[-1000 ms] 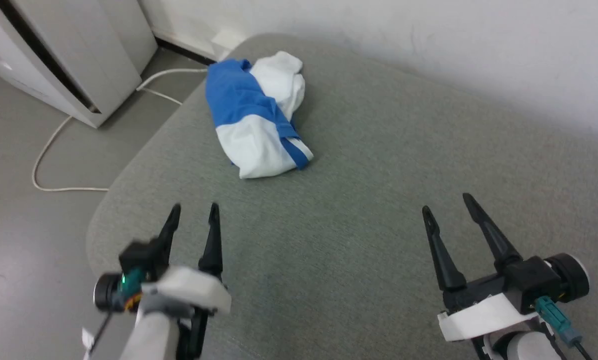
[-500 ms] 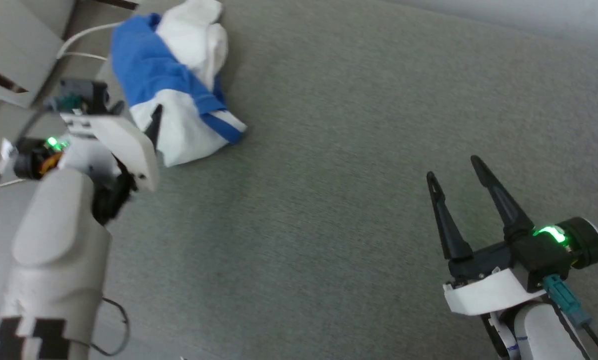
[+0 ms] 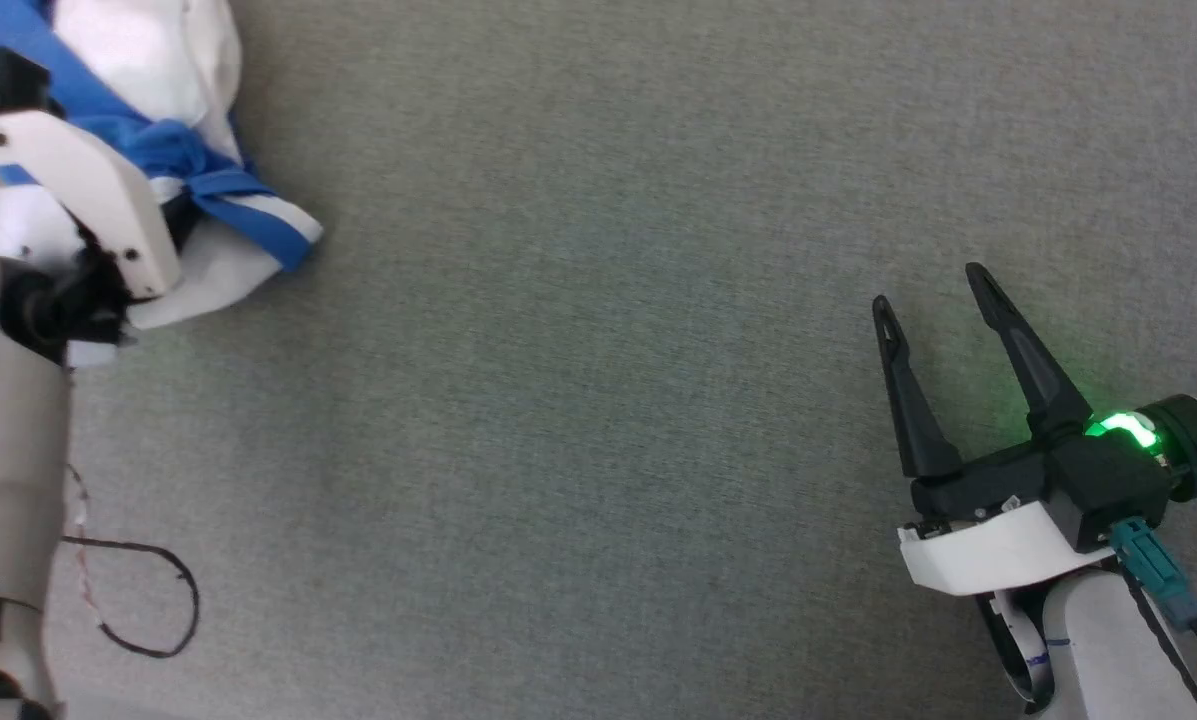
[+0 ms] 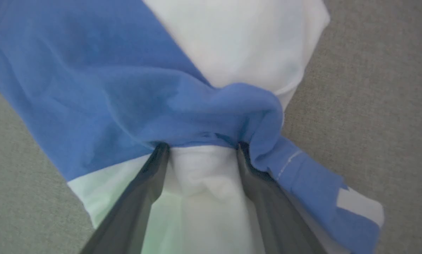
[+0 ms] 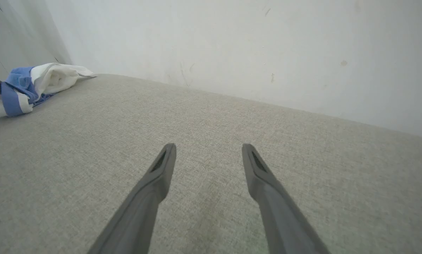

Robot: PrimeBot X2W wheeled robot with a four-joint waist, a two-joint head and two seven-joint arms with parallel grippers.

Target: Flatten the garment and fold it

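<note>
You have the crumpled white shirt with blue sleeves (image 3: 198, 40) lying at the far left of the grey fabric-covered counter (image 3: 598, 350); your left gripper (image 4: 200, 148) has its jaws released, tips pressed into the folds; your right gripper (image 3: 930, 287) hovers well apart, jaws released.

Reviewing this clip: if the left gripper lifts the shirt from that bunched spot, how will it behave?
Probably floppy: the shirt lies crumpled in soft folds, so it should sag and unfurl. Likely light, being thin cloth. It may drag rather than slide on the textured grey cushion.
</note>
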